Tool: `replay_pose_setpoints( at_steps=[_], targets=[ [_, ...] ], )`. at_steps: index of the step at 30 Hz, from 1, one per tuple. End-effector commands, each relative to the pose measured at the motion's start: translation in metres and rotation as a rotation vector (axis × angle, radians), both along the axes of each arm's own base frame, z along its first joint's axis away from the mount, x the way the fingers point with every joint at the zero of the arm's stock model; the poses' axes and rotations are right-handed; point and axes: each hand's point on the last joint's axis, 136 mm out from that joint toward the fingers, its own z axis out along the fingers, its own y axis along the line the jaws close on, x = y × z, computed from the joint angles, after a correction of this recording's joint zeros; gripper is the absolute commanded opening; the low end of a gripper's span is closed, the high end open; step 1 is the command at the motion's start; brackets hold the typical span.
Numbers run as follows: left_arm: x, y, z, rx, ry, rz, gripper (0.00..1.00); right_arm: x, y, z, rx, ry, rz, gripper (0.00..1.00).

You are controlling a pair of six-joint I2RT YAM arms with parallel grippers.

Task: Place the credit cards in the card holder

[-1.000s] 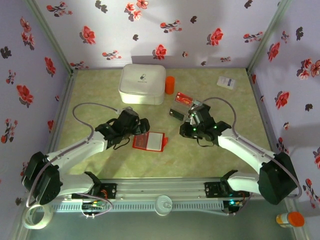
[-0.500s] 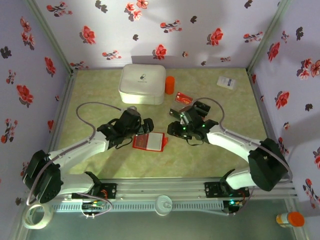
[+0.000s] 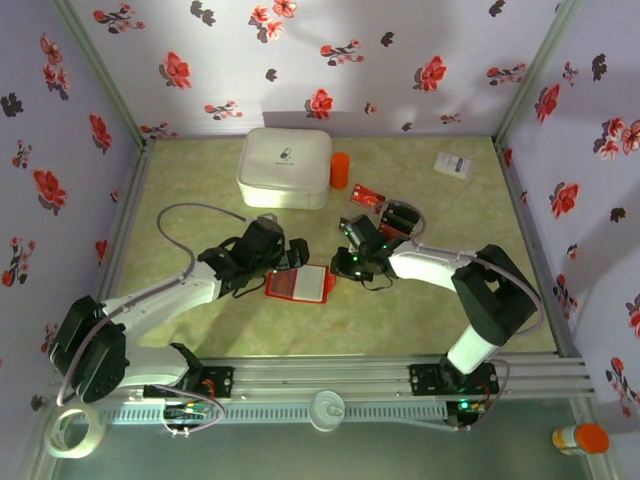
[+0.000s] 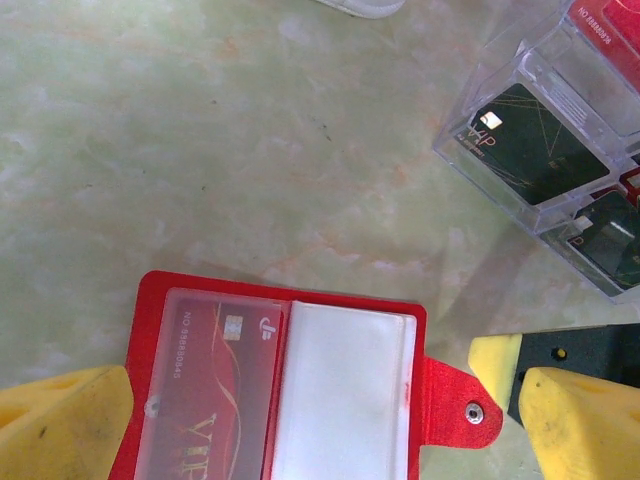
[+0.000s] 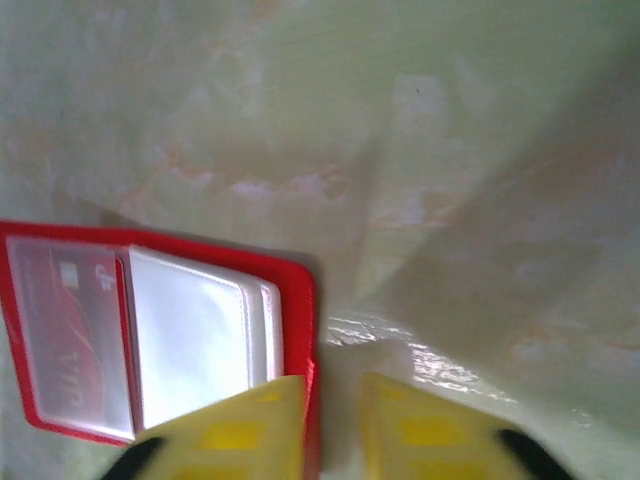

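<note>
The wallet (image 3: 298, 283) lies open on the table (image 3: 400, 320) with a red card (image 4: 215, 390) in its sleeve, the left gripper (image 4: 300, 415) spread wide astride it, the right gripper (image 5: 333, 420) nearly closed at its edge, grip unclear.

The pale green marbled bench (image 3: 200, 180) carries an open red card holder (image 3: 298, 284), a white rounded box (image 3: 285, 167), an orange cylinder (image 3: 340, 170), a red card (image 3: 368, 196) and a small white box (image 3: 452, 165).

Lab test booth, floral-papered walls (image 3: 400, 40), aluminium frame rail (image 3: 300, 378), marbled green tabletop (image 3: 400, 320)
</note>
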Motion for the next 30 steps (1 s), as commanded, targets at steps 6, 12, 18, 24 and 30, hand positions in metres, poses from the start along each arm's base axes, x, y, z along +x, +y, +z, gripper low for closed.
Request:
replay_pose_setpoints(
  at_steps=[6,12,18,24,30],
  targets=[
    [0.0,-0.002,-0.013,0.024,0.01,-0.009,1.0,0.0,0.003,0.012,0.024,-0.023,0.038,0.05],
    [0.002,-0.005,-0.017,0.024,0.018,-0.004,1.0,-0.007,0.004,0.023,0.05,-0.019,0.05,0.4],
    [0.004,-0.007,-0.019,0.032,0.023,-0.011,1.0,-0.016,0.004,0.017,0.046,0.002,0.059,0.44],
    [0.005,-0.008,-0.018,0.031,0.021,-0.014,1.0,-0.022,0.011,0.001,0.037,0.038,0.077,0.41],
    [0.003,-0.008,-0.017,0.027,0.021,-0.016,1.0,-0.021,0.009,-0.004,0.018,0.036,0.081,0.05]
  ],
)
